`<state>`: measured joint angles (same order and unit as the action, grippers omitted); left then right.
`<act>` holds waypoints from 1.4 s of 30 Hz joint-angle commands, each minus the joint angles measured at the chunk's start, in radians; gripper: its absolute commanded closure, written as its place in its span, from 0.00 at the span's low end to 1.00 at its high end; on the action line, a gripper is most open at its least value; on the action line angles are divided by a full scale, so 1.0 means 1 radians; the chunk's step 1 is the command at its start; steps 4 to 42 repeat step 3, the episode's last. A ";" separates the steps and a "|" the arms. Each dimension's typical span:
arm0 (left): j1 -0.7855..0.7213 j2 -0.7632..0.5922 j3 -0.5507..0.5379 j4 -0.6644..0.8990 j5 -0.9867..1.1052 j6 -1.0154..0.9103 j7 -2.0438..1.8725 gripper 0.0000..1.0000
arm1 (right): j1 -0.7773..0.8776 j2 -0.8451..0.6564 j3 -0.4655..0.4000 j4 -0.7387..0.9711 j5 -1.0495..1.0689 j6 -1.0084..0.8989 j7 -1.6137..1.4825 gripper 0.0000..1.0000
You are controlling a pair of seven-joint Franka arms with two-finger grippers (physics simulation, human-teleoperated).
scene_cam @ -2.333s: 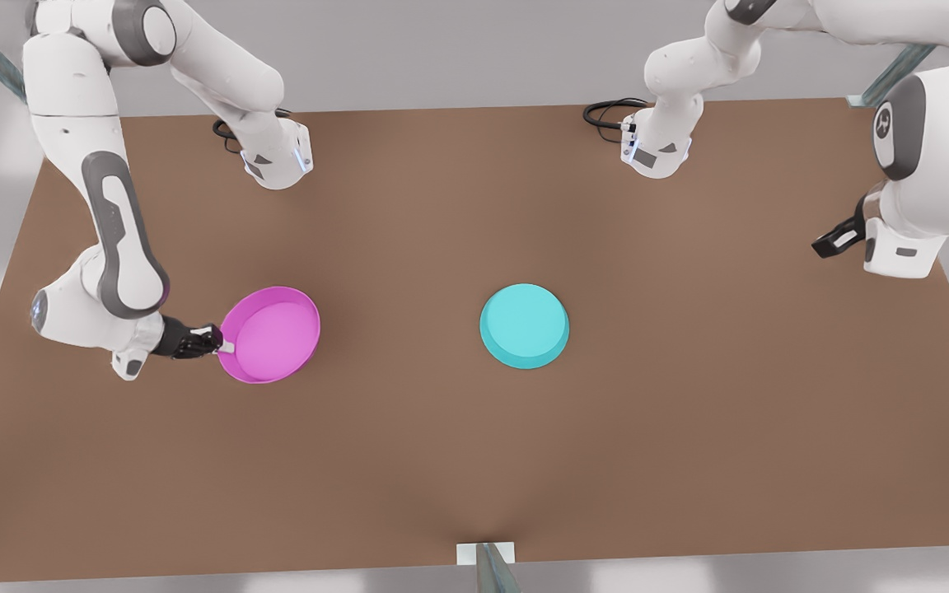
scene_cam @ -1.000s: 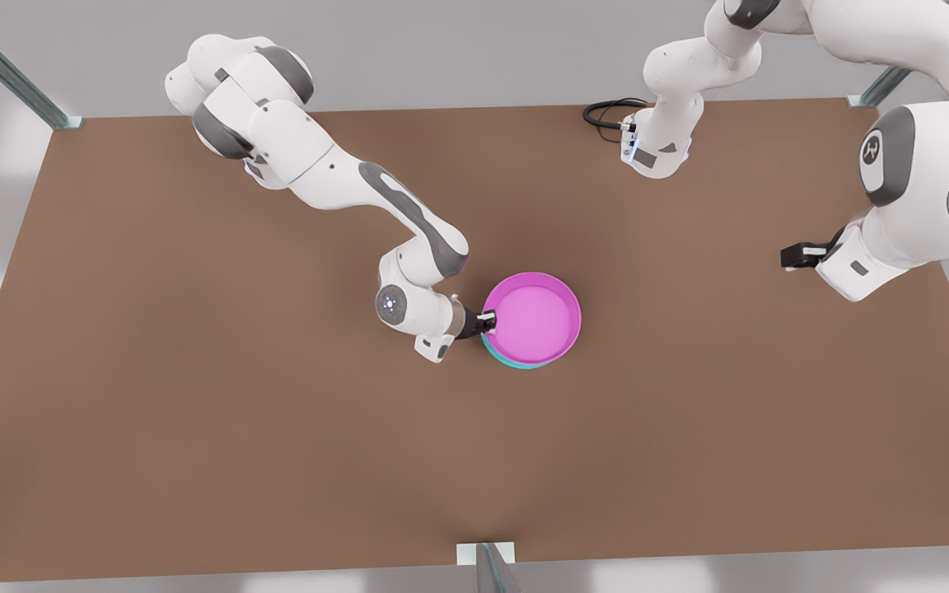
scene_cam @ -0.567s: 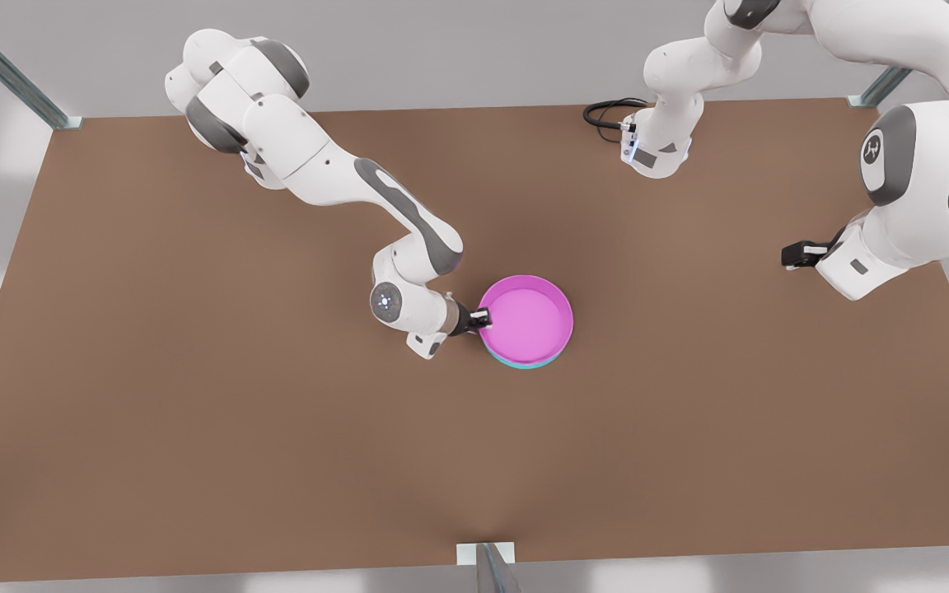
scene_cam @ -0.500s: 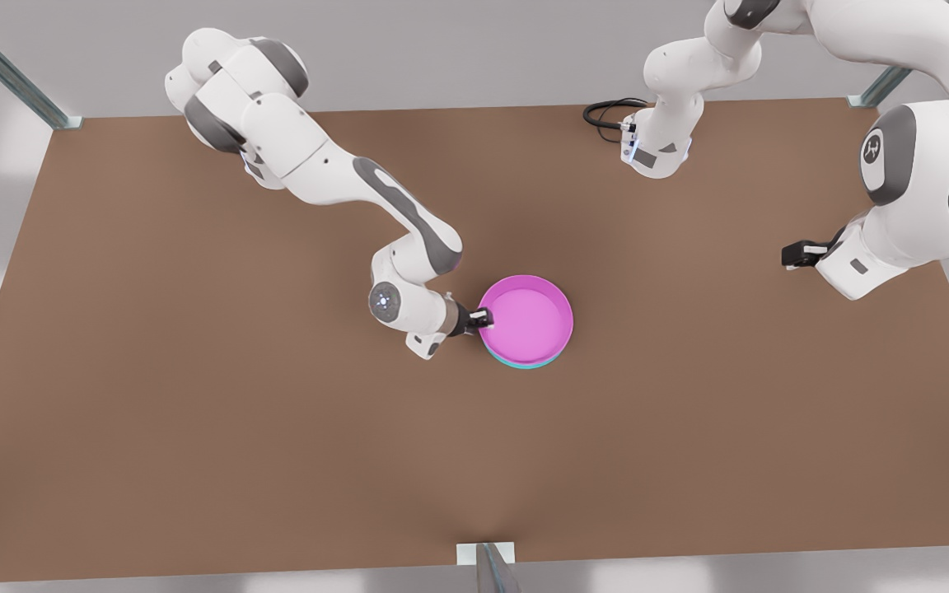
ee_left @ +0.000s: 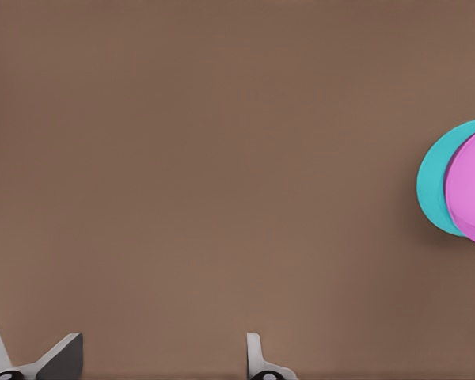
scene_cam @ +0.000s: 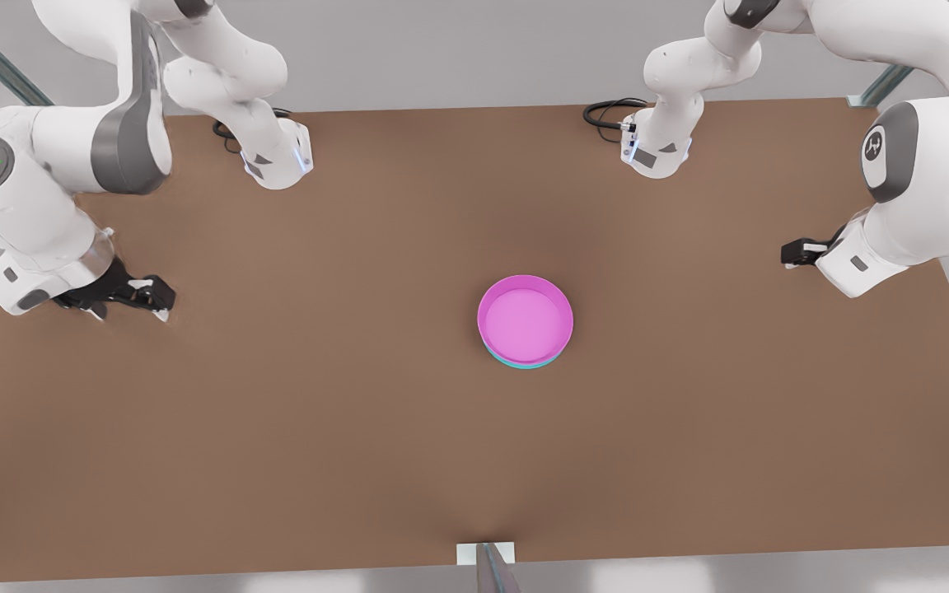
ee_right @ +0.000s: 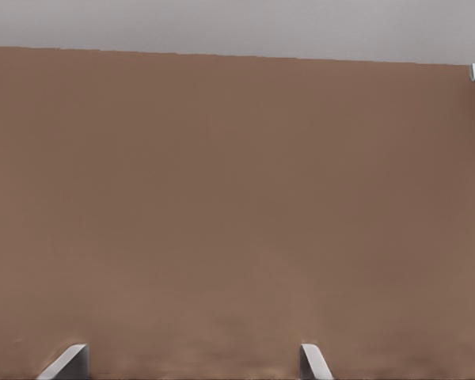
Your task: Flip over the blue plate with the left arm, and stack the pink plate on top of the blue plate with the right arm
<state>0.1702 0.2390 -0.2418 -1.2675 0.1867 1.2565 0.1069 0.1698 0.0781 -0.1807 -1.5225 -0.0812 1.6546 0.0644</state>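
Brown surface (scene_cam: 359, 445) carries the pink plate (scene_cam: 524, 317) on the flipped blue plate (scene_cam: 524, 364), well apart from the left jaws and right jaws, both spread apart and empty, probably because stacking is done.

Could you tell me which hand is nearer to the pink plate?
Left. The left hand is to the front view's right of the pink plate; the right hand is farther, at the front view's left.
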 commanded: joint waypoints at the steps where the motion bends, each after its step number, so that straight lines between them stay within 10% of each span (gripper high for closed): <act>1: 0.000 -0.001 -0.001 0.000 -0.007 -0.002 0.011 0.00 | 0.036 -0.003 -0.016 -0.024 0.044 -0.070 -0.048 0.00; 42: 0.000 -0.003 -0.001 0.000 -0.006 -0.003 0.010 0.00 | 0.042 0.014 -0.011 -0.019 0.046 -0.068 -0.044 0.00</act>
